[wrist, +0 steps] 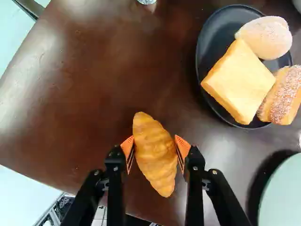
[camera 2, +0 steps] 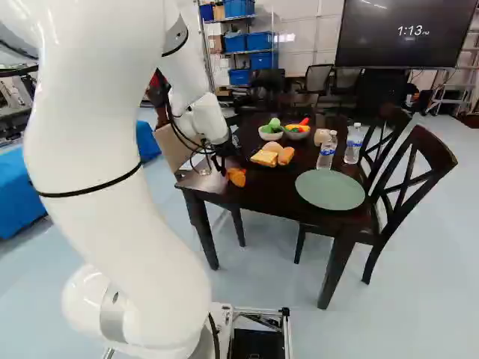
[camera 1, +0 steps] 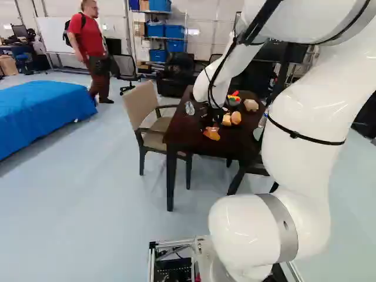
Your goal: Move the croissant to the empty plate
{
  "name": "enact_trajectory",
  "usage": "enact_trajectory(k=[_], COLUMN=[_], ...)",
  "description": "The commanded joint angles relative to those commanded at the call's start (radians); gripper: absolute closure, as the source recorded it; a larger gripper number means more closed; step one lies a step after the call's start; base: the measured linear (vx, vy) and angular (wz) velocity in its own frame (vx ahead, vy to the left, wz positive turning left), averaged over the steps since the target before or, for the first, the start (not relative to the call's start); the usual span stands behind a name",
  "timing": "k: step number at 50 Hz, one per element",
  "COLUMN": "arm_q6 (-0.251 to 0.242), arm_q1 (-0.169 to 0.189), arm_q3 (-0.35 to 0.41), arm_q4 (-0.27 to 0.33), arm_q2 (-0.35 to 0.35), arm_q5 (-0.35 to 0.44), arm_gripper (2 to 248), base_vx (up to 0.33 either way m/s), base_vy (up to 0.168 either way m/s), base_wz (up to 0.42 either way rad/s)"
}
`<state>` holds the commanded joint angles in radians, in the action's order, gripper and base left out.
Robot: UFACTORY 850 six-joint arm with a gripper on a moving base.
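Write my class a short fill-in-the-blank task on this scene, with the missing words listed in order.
The croissant is between the hand's two ____ pads.
The black plate holds ____ pieces of bread.
The empty plate is pale ____ in colour.
Missing words: orange; three; green.

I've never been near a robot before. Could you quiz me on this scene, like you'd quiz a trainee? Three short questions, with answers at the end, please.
1. Multiple choice. What is the gripper closed on?
A) a clear bottle
B) the croissant
C) the square bread

2. True or false: the green plate has a bun lying on it.

3. Count: in the right base view, how many clear bottles stand on the table?

Key:
1. B
2. False; nothing lies on it.
3. Two.
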<state>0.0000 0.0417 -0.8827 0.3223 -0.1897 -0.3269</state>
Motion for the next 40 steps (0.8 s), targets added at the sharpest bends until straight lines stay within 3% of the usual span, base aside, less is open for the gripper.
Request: enact_trajectory(k=[16,40], arm_q6=[0.000,0.000], arm_q1=[0.000,0.000], arm_q3=[0.001,0.019], arm_q4=[0.000,0.000], arm_q2=[0.003,0.078], arm_q5=[0.000,0.000], arm_gripper=[119,119], base_vx=[0.000,0.000], base_vy=[0.000,0.000], base_wz=[0.000,0.000])
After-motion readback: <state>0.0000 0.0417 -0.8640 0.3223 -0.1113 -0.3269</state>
